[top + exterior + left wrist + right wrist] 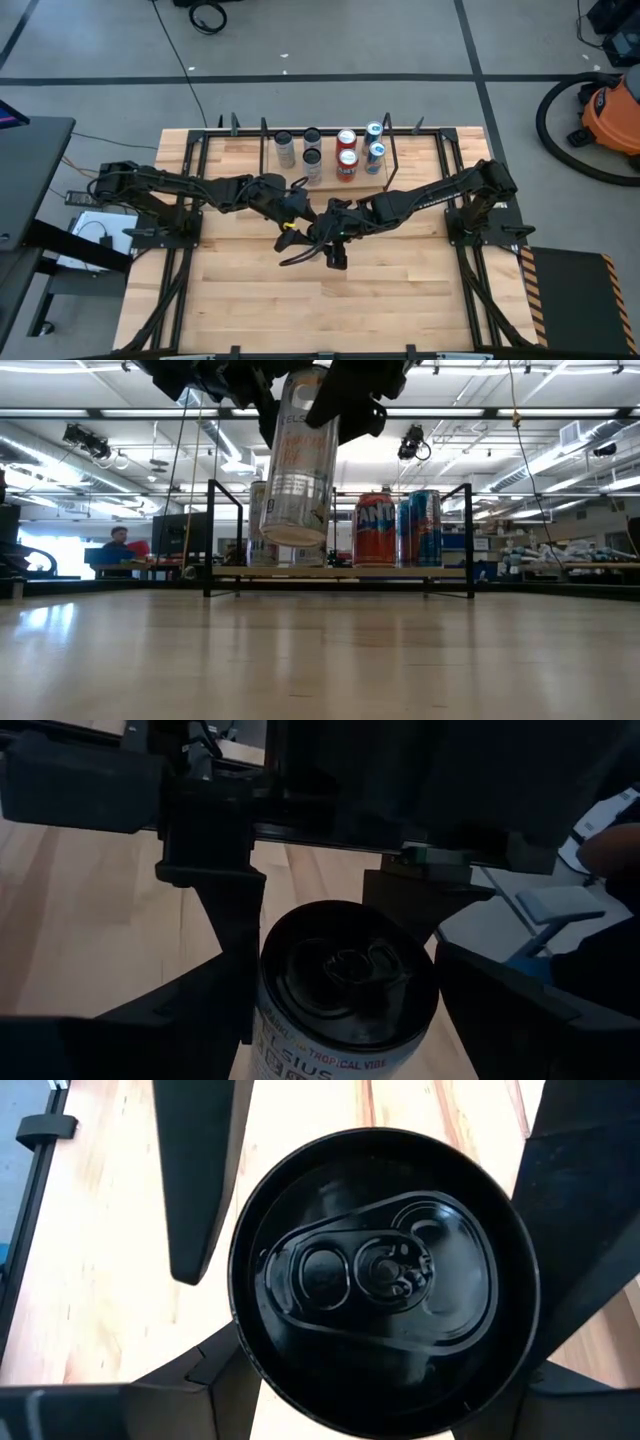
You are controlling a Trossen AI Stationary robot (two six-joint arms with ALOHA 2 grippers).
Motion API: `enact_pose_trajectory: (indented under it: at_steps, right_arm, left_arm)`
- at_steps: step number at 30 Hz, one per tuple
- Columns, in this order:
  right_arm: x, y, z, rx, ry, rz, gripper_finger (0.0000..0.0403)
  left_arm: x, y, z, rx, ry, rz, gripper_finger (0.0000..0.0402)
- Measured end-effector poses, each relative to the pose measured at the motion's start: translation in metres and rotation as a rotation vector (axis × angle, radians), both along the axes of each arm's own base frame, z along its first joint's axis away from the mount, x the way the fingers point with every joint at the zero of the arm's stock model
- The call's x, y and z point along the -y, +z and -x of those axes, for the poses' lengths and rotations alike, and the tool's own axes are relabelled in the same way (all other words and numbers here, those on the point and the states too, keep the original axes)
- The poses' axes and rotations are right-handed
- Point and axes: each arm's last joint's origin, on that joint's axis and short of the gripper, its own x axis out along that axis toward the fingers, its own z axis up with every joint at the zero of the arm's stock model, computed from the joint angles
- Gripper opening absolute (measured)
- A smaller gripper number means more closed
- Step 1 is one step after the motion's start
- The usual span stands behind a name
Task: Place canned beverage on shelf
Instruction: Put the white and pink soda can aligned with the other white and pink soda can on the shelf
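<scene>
A slim silver can [298,455] with a black top [380,1275] and an orange-lettered label [300,1060] hangs high above the middle of the table. My left gripper [300,212] reaches in from the left and my right gripper [335,228] from the right. They meet at the can's top end, and both are shut on it. The shelf [340,572] stands at the table's far edge [340,135]. Several cans stand upright on its board. My left gripper pinches the can between its two fingers, on opposite sides of the upper wall just below the rim [262,1020]. It comes in from the table's left, slanting a little downward. My right gripper holds the can's top end too, one finger [190,1390] on each side of the rim. It comes from the table's right, slanting down. The can hangs nearly upright, its bottom [290,535] tipped slightly and well clear of the table.
On the shelf stand silver cans [298,150], red cans [347,158] and blue cans [375,145]. Black frame rails [180,260] run along both sides of the table. The near half of the wooden top [320,310] is bare. A person [117,547] sits far behind.
</scene>
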Motion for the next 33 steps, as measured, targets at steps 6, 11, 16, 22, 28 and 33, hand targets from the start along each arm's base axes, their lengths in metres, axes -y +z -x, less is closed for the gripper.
enact_pose_trajectory:
  at_steps: [6,11,16,22,28,33]
  right_arm:
    - [0.0001,0.0005,0.0004,-0.002,0.0,0.0,0.0247]
    - [0.0001,0.0009,0.0006,-0.003,-0.001,0.001,0.0247]
    - [0.0,0.0018,0.0007,-0.001,0.0,-0.001,0.0247]
    - [0.0,0.0018,0.0007,0.0,-0.007,-0.006,0.0247]
    - [0.0006,0.0022,0.0001,0.007,-0.015,-0.004,0.0247]
    - [0.0013,0.0025,-0.0003,0.012,-0.01,0.008,0.0247]
  left_arm:
    - [0.0,0.0007,-0.0004,0.015,0.001,-0.002,0.0315]
    - [0.0001,0.0012,-0.0006,0.025,-0.002,-0.009,0.0315]
    - [0.001,0.0011,-0.0003,0.063,-0.067,-0.08,0.0316]
    - [0.0003,0.0012,-0.0003,0.074,-0.077,-0.102,0.0316]
    - [-0.0007,0.0003,-0.0006,0.054,-0.027,-0.095,0.0316]
    - [0.0011,0.0006,-0.0002,0.037,-0.037,-0.048,0.0316]
